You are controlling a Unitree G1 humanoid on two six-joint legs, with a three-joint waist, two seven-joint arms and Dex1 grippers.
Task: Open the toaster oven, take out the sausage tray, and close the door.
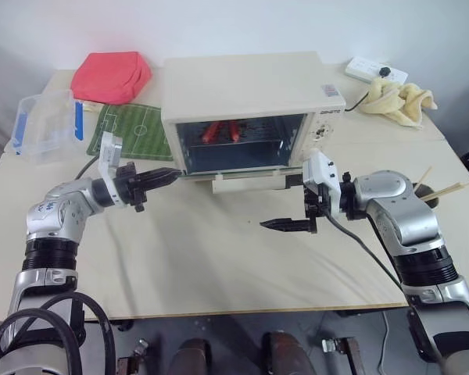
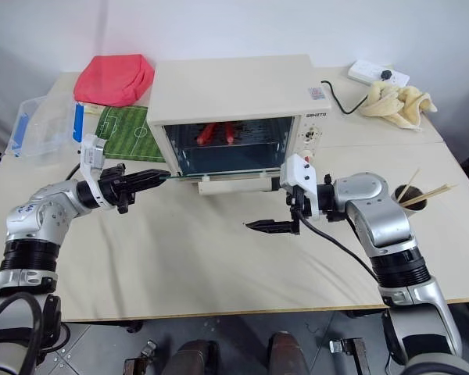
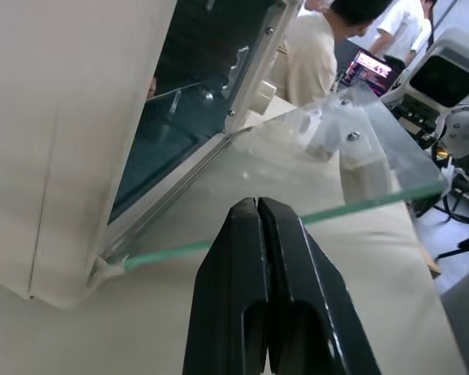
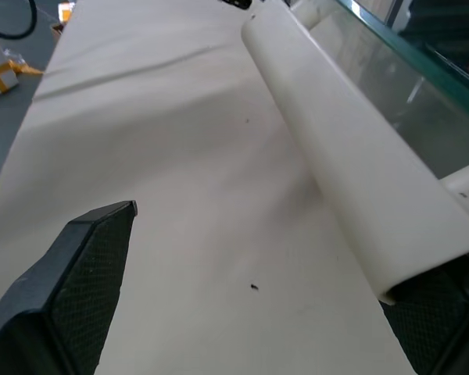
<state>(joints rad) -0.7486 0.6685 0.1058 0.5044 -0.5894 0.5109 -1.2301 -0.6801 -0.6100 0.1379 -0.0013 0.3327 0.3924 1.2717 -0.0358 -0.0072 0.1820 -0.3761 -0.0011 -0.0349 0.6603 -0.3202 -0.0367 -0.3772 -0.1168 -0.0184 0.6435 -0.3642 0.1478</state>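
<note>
Door [image 1: 233, 176] lies level, handle [image 1: 248, 183] running left-right.

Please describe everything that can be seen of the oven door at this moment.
The door is a clear glass panel with a cream-white bar handle along its front edge. It hangs open, folded down about level from a hinge at the bottom of the toaster oven. The shut left gripper sits at its left glass edge; the open right gripper has one finger at the handle's end.
</note>
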